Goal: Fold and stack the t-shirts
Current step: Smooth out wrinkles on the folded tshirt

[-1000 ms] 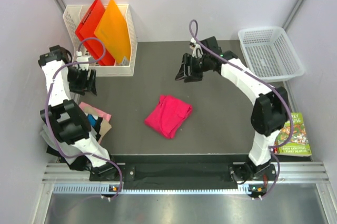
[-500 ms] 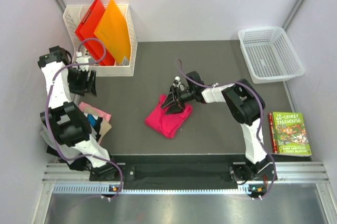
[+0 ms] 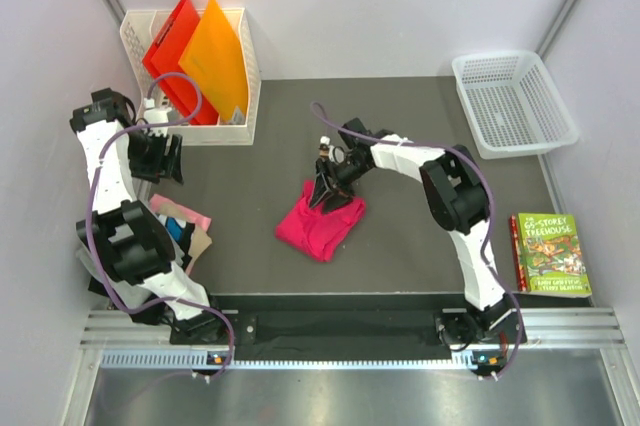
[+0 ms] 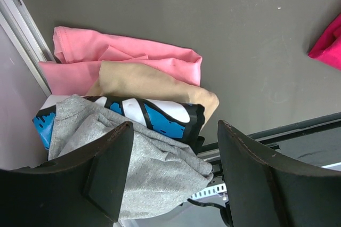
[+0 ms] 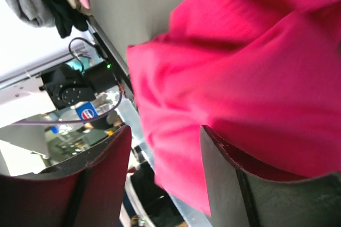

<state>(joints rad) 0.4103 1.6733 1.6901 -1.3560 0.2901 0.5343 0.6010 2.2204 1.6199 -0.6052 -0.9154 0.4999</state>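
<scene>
Right claw (image 3: 322,196) half-spread, empty, tips on magenta t-shirt (image 3: 315,226); left claw (image 4: 175,131) wide apart, empty.

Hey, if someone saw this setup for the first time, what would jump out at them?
The bright magenta t-shirt lies folded in the middle of the table, with the right arm's fingers apart at its far edge. Next come the red and orange folders, standing in the white rack at the table's far left.
</scene>
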